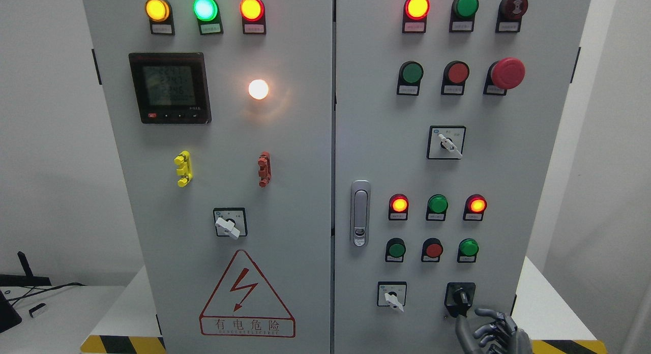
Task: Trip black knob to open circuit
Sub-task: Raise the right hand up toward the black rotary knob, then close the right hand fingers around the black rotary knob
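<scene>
Your right hand [491, 331] sits just below the black knob [460, 297], fingers loosely curled, gripping nothing, thumb tip near its housing.

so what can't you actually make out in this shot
- Right hand, head view: wrist and arm cut off by the bottom edge. Whether a finger touches the black knob is unclear.
- Black knob: too dark to read its pointer position.
- Labels under the lamps, such as the top green lamp: print too small.
- Meter screen: digits blurred.
- Left hand: not in view.
</scene>
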Tool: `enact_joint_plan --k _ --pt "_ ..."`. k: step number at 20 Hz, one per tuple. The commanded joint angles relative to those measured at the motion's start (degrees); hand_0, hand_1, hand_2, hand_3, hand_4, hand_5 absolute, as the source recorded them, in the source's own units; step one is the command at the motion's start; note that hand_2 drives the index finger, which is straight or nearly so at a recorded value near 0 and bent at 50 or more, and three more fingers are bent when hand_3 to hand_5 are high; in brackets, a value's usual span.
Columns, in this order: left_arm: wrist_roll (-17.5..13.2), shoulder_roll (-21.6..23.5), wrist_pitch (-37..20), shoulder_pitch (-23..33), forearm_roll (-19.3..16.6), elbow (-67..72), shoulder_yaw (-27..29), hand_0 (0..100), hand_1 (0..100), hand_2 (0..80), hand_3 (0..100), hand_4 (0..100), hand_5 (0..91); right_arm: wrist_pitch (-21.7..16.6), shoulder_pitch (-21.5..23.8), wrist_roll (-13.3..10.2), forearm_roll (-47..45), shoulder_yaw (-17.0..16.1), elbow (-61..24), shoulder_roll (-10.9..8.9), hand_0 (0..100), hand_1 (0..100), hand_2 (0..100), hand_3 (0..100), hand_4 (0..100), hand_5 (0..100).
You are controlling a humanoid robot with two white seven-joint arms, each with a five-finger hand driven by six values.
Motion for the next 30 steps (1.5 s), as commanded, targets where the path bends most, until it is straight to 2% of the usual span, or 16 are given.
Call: enact_joint_plan --k 1,6,30 --pt "-0.04 0.02 -0.02 0.00 -1.76 -0.03 0.00 12 39 0.0 0 0 0.0 0.08 -0.61 0.05 0.08 0.00 0.16 0.17 20 73 45 76 85 98" --pt "-0.04 -0.06 -0.02 0.00 -1.76 -0.03 0.00 12 39 0.0 0 0 0.0 1.75 -1.04 0.04 0.25 0.09 -0.02 0.26 20 74 45 76 85 98" --pt "-0.04 -0.06 -0.02 0.00 -1.76 0.06 0.00 12 39 0.0 0 0 0.0 2.63 -1.66 -0.04 0.69 1.06 -0.02 0.70 26 76 48 76 85 98"
